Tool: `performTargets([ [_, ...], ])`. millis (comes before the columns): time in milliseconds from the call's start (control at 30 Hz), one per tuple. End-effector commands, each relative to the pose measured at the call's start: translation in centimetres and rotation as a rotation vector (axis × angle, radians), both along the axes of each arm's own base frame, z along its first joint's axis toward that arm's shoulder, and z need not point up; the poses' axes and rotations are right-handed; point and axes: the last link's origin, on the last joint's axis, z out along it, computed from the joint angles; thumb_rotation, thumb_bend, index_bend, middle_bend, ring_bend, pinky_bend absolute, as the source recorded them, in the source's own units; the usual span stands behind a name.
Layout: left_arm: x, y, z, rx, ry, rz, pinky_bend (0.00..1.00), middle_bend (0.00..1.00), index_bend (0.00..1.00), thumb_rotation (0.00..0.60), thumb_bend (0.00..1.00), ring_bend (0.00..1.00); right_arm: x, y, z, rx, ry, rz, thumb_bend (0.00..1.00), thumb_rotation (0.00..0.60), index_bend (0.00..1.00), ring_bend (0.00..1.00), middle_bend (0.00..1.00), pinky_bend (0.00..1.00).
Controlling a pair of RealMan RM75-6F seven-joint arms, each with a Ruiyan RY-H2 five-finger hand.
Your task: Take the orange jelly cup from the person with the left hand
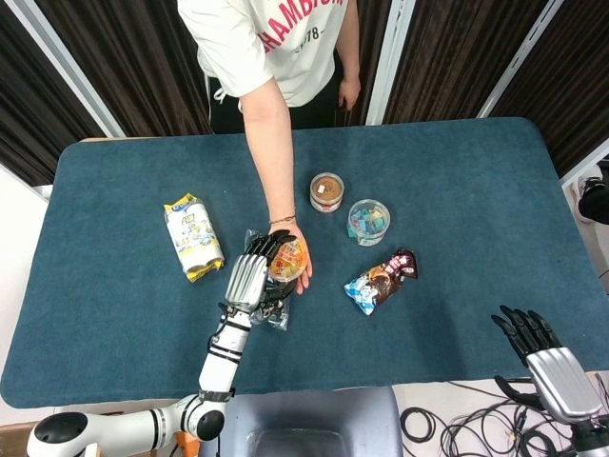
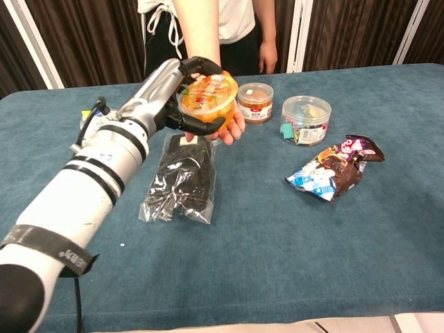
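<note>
The person (image 1: pixel 276 57) is standing at the far edge of the table (image 1: pixel 476 190) and reaching one arm across it, offering the orange jelly cup (image 2: pixel 206 98) on an upturned palm (image 2: pixel 232 128), which looks like a deliberate way of leaving the cup's sides free for the robot to close on. The left hand (image 2: pixel 182 97) is wrapping around the cup from its own side, dark fingers curling over the rim above and under the base below, touching it, while the cup is sitting on the person's palm, raised above the table, so to my eye the handover is not finished and the weight is probably shared. The cup is squat, clear plastic with orange jelly showing through and a printed foil lid, tilting a little toward the robot. Just below it a dark packet (image 2: pixel 182 177) is lying flat, and two small lidded tubs (image 2: pixel 280 109), a colourful snack bag (image 2: pixel 331 170) and a yellow-and-white packet (image 1: pixel 193 236) are resting elsewhere on the blue cloth. The right hand (image 1: pixel 538 347) is hanging off the near table edge with fingers spread, holding nothing.
</note>
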Motion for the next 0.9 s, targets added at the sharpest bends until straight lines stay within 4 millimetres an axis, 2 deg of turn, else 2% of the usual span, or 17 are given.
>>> performTargets([
  [33, 0.3, 0.3, -0.3, 0.034, -0.023, -0.003, 0.42, 0.26, 0.33, 0.6, 0.3, 0.28, 0.0, 0.1, 0.1, -0.002, -0.004, 0.0, 0.21, 0.6, 0.0, 0.0, 0.0, 0.0],
  [300, 0.2, 0.5, -0.4, 0.071, -0.028, -0.022, 0.62, 0.41, 0.5, 0.6, 0.31, 0.44, -0.2, 0.3, 0.4, -0.005, -0.013, 0.005, 0.21, 0.6, 0.0, 0.0, 0.0, 0.0],
  [533, 0.7, 0.1, 0.4, 0.119, -0.034, -0.074, 0.68, 0.46, 0.53, 0.6, 0.33, 0.49, -0.2, 0.3, 0.4, -0.004, -0.012, 0.007, 0.21, 0.6, 0.0, 0.0, 0.0, 0.0],
  [700, 0.9, -0.9, 4.6, 0.26, -0.008, -0.162, 0.69, 0.46, 0.54, 0.6, 0.33, 0.5, -0.2, 0.4, 0.2, -0.003, 0.0, 0.007, 0.21, 0.6, 0.0, 0.0, 0.0, 0.0],
  [833, 0.2, -1.4, 8.3, 0.32, 0.008, -0.154, 0.69, 0.47, 0.54, 0.6, 0.33, 0.5, -0.1, 0.4, -0.1, -0.005, 0.006, 0.007, 0.21, 0.6, 0.0, 0.0, 0.0, 0.0],
  [900, -0.6, -2.0, 9.5, 0.318, 0.015, -0.144, 0.69, 0.47, 0.54, 0.6, 0.33, 0.5, 0.0, 0.3, -0.2, -0.003, 0.011, 0.007, 0.21, 0.6, 0.0, 0.0, 0.0, 0.0],
])
